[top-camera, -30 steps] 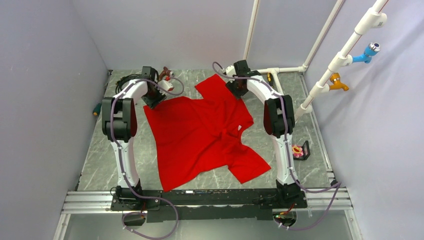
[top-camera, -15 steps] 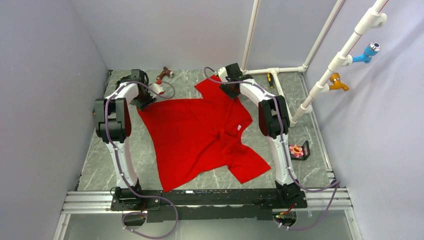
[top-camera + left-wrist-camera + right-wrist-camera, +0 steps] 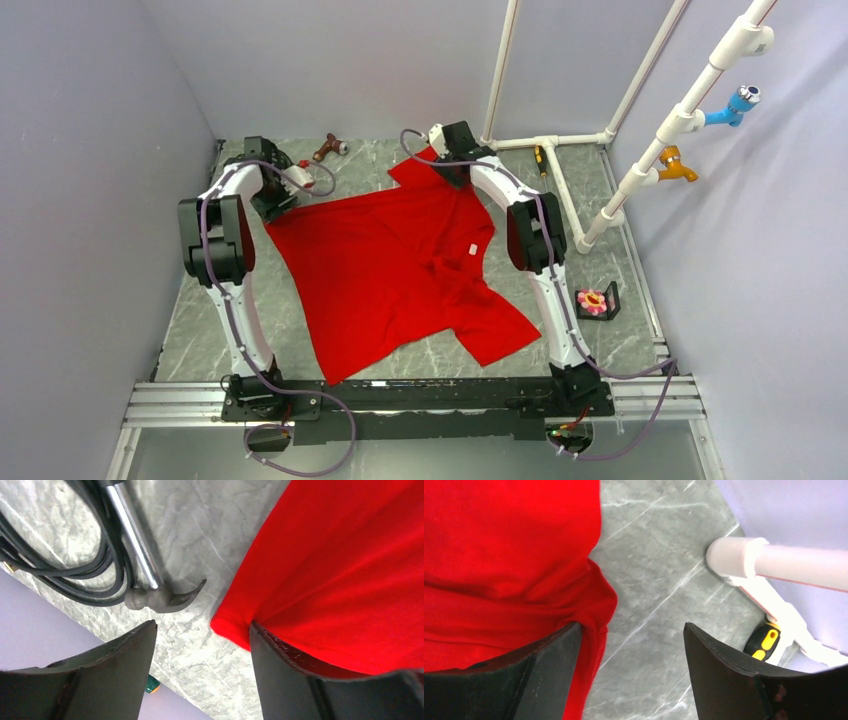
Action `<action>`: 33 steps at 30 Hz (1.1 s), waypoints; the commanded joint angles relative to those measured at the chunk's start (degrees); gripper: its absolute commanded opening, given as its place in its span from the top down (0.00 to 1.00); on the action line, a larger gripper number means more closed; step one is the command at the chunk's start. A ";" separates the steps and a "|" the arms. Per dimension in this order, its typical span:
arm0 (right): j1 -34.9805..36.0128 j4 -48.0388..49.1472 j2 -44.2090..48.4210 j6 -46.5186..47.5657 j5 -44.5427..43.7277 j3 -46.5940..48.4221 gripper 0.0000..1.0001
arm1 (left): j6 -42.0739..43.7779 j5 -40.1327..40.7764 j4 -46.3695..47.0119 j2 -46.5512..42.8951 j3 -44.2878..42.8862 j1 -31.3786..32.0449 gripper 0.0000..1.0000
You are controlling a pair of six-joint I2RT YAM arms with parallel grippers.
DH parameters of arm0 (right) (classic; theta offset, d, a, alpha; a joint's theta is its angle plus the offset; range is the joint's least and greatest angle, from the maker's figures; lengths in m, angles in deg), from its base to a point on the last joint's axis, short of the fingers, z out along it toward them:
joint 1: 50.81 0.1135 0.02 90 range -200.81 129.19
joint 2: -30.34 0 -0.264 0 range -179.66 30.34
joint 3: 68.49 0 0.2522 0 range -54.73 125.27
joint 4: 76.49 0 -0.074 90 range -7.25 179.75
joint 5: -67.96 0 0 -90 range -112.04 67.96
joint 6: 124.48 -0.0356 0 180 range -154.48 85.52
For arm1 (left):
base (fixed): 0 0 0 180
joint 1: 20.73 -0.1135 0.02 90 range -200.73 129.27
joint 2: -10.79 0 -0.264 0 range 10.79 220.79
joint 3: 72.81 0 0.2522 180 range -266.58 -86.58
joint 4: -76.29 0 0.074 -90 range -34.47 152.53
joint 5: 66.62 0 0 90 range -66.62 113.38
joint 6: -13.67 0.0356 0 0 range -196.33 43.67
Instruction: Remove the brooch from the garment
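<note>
Found the left gripper [image 3: 202,630] spread wide, with mostly bare marble between the jaws and nothing clamped. Saw a corner of the red T-shirt [image 3: 340,565] lying against the inner edge of one finger [image 3: 300,680], with the rest of the cloth cut off by the frame. Noted a claw hammer [image 3: 162,599] flat on the table [image 3: 200,525] just beyond the fingertips, head near the cloth corner but apart from it, and black cables [image 3: 112,572] beside the shaft. Caught a small green and orange tip [image 3: 151,684] at the table edge, too cut off to name.

Found the right gripper [image 3: 633,630] likewise gaping and holding nothing, a bunched fold of the shirt against one finger [image 3: 524,680]. Noted a white pipe [image 3: 774,562] and a yellow and black tool handle [image 3: 764,641] past the other finger, both clear of the cloth.

From above, saw the shirt spread across the middle of the table, white neck label [image 3: 474,249] showing. Spotted the brooch [image 3: 594,301] off the shirt, on the marble to the right of the right arm, just beside a small black block [image 3: 611,297]. Could not tell whether touching it. Lost both sets of fingertips under the wrists in that view.
</note>
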 commanded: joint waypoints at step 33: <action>2.02 -20.89 36.63 -8.85 33.73 -47.00 0.55 | -5.43 -19.31 -8.47 -43.65 50.16 51.18 0.44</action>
